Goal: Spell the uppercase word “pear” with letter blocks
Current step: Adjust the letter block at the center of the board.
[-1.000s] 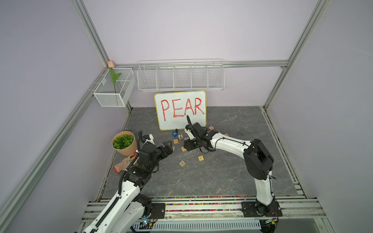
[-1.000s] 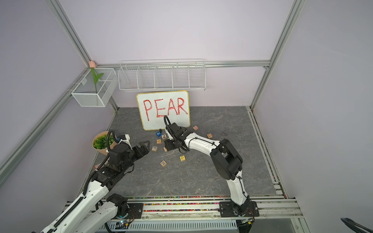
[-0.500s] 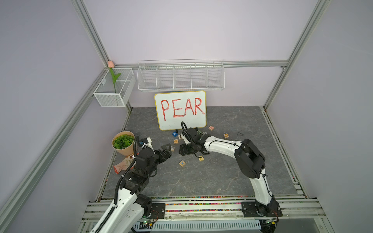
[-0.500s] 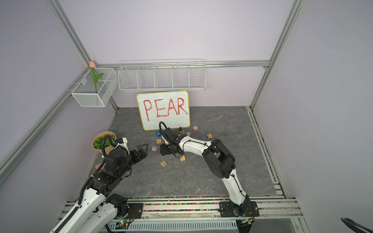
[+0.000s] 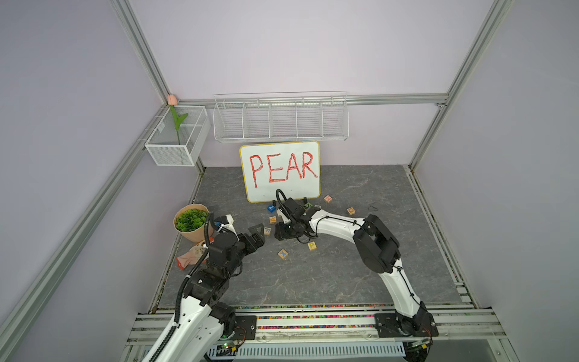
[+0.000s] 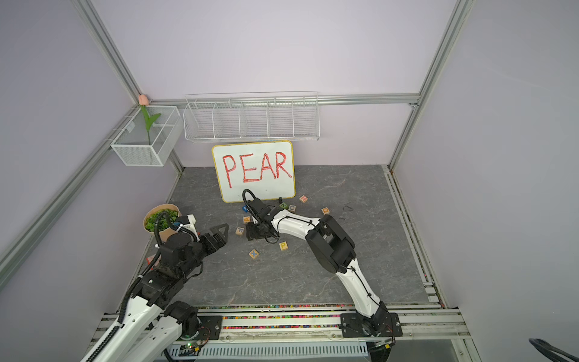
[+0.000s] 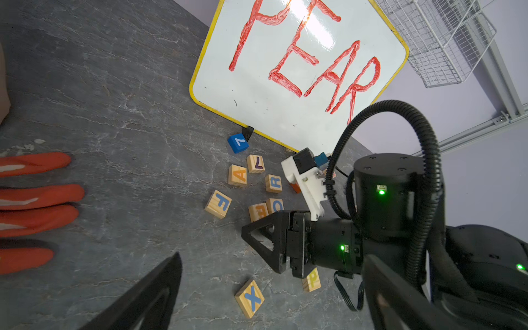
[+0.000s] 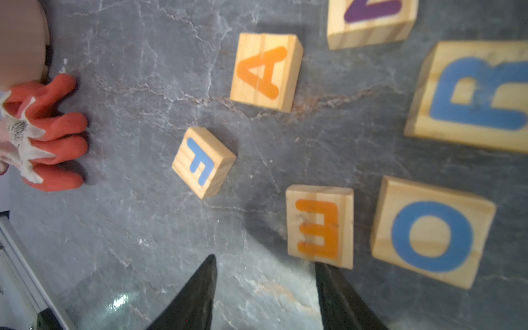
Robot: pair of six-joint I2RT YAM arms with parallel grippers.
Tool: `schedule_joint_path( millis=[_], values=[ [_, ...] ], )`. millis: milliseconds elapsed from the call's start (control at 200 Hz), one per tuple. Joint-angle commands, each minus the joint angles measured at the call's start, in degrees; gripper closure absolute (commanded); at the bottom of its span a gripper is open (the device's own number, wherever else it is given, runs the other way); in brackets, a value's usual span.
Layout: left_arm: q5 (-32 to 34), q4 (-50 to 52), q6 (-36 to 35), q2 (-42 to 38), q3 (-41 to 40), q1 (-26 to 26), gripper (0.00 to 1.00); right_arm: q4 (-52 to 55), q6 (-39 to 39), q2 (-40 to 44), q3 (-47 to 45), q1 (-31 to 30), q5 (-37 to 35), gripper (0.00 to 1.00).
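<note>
Lying face up and scattered on the grey tabletop [image 5: 313, 282], 4 lettered pieces, then the rest:
- A block [image 7: 237, 175]: orange letter. Seen in both wrist views and both top views.
- R block [image 7: 273, 183]: blue letter. Seen in the wrist views only; the right arm hides it in both top views.
- E block [image 8: 320, 225]: orange letter. Seen in the wrist views only, just beside an O block [image 8: 433, 231] with a blue letter.
- P block [image 5: 311, 246]: yellow letter. Seen in both top views and the left wrist view, not in the right wrist view. It lies near an X block [image 5: 283, 254].
- right gripper [image 8: 265, 265]: fingers spread, nothing between them. 1 fingertip sits at the E block's edge; contact cannot be told.
- left gripper [image 5: 257, 235]: fingers spread wide, empty, near the F block [image 8: 203, 162] with its blue letter.
- Other writing: the blue cube [image 7: 238, 143] is marked 7, and the whiteboard [image 7: 300, 85] reads PEAR in red.
</note>
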State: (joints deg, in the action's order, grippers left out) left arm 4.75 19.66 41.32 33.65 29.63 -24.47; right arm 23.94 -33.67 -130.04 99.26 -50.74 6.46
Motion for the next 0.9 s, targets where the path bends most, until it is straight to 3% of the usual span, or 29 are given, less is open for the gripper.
schedule_joint_path(
  millis=[0, 485, 895],
  values=[
    [1.5, 1.3, -0.4, -0.5, -0.9, 0.3, 0.01, 3.3, 1.2, -2.2, 2.2, -0.2, -3.5, 0.42],
    [1.9, 1.4, -0.2, 0.4, -0.9, 0.3, 0.01, 4.9, 3.9, -7.9, 9.4, 0.2, -9.4, 0.4],
    [2.1, 1.3, -0.3, 0.6, -0.9, 0.2, 0.01, 2.9, 6.5, -10.6, 10.3, 0.0, -14.2, 0.41]
  ],
)
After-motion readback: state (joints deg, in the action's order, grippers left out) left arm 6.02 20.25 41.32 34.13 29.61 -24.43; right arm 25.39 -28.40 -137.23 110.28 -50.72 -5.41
